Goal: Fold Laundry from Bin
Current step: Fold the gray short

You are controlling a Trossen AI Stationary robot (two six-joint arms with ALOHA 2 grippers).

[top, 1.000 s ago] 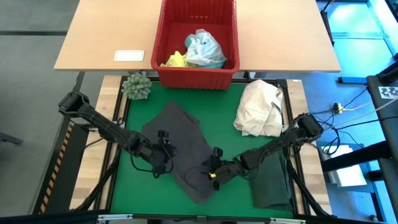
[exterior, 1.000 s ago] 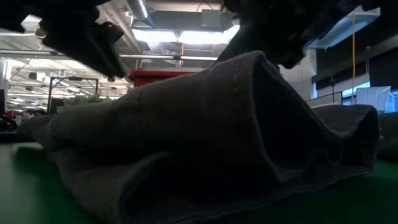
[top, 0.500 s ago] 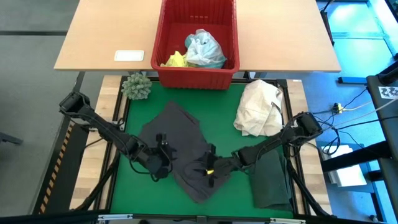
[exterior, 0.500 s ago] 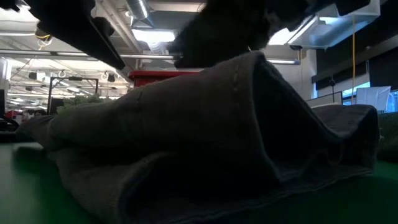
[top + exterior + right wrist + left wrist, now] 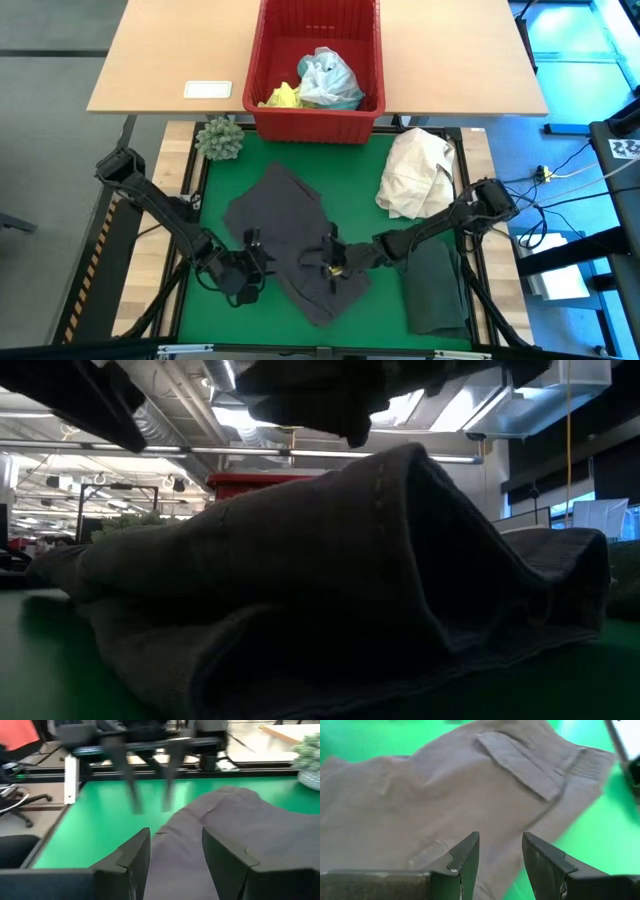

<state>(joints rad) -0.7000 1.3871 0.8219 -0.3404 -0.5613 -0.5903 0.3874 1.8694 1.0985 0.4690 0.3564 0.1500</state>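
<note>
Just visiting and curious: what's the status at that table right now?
Left gripper open, at grey garment's left edge. Right gripper open, over its middle. Nothing held. More laundry in red bin; nothing in the way.

**Hidden, cropped or blurred**

Low view: we find the grey garment (image 5: pixel 330 580) filling the frame, both arms cropped to dark shapes overhead. The bin (image 5: pixel 255 482) shows only a rim sliver. Right wrist view: the left hand (image 5: pixel 150 785) is motion-blurred.

Wooden table (image 5: pixel 450 60) behind the green mat (image 5: pixel 380 320); lit industrial ceiling (image 5: pixel 290 410) beyond.
</note>
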